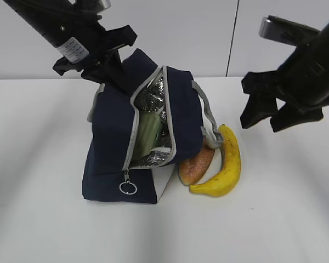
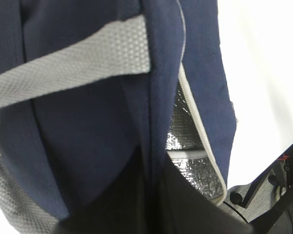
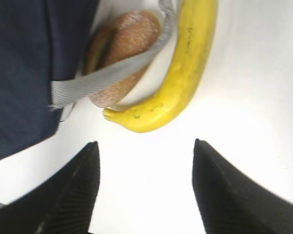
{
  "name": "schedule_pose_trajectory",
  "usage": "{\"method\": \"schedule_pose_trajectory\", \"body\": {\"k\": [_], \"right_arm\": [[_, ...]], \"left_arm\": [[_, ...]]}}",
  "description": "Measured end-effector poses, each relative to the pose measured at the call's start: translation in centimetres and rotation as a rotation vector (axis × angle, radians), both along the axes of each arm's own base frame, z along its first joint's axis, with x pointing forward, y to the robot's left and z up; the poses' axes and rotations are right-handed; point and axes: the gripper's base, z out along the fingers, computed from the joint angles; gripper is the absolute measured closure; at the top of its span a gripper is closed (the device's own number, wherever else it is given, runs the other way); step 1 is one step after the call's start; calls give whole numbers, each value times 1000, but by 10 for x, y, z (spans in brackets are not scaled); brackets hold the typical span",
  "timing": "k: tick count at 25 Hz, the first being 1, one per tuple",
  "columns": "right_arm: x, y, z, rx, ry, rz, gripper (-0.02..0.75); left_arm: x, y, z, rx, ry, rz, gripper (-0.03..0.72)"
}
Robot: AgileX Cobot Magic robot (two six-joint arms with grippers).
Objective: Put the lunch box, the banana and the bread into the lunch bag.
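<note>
The navy lunch bag [image 1: 107, 148] stands open on the white table, its silver lining showing. The lunch box [image 1: 148, 132] with its pale green lid sits inside the opening. My left gripper [image 1: 114, 76] is shut on the top edge of the bag; in the left wrist view the gripper [image 2: 154, 195] pinches the bag's navy fabric [image 2: 88, 126]. The bread [image 1: 196, 164] and the banana [image 1: 226, 163] lie on the table against the bag's right side. My right gripper [image 1: 261, 125] hangs open and empty above the table, right of the banana. In the right wrist view the gripper [image 3: 145, 156] is just short of the banana [image 3: 185, 73] and the bread [image 3: 122, 53].
A grey strap handle [image 3: 112, 73] of the bag drapes over the bread. A metal ring pull [image 1: 128, 188] hangs at the bag's front. The foil lining [image 2: 185, 131] shows beside the held edge. The white table [image 1: 274, 219] extends all around.
</note>
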Motion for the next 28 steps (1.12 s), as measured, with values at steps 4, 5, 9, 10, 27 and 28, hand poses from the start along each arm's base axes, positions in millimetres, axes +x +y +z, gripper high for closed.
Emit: {"method": "schedule_pose_trajectory", "body": {"k": [4, 5, 9, 10, 27, 28], "right_arm": [[-11, -7, -23, -22, 35, -93, 295], [-13, -7, -29, -21, 43, -109, 295], [-9, -7, -44, -24, 64, -135, 295], [-7, -6, -48, -22, 69, -142, 295], [34, 3, -97, 8, 92, -203, 186], [37, 4, -99, 8, 94, -203, 181]], "left_arm": [[0, 0, 0, 1, 2, -1, 691], [0, 0, 0, 1, 2, -1, 691], [0, 0, 0, 2, 4, -3, 691], [0, 0, 0, 2, 4, -3, 691], [0, 1, -1, 11, 0, -5, 691], [0, 1, -1, 11, 0, -5, 691]]}}
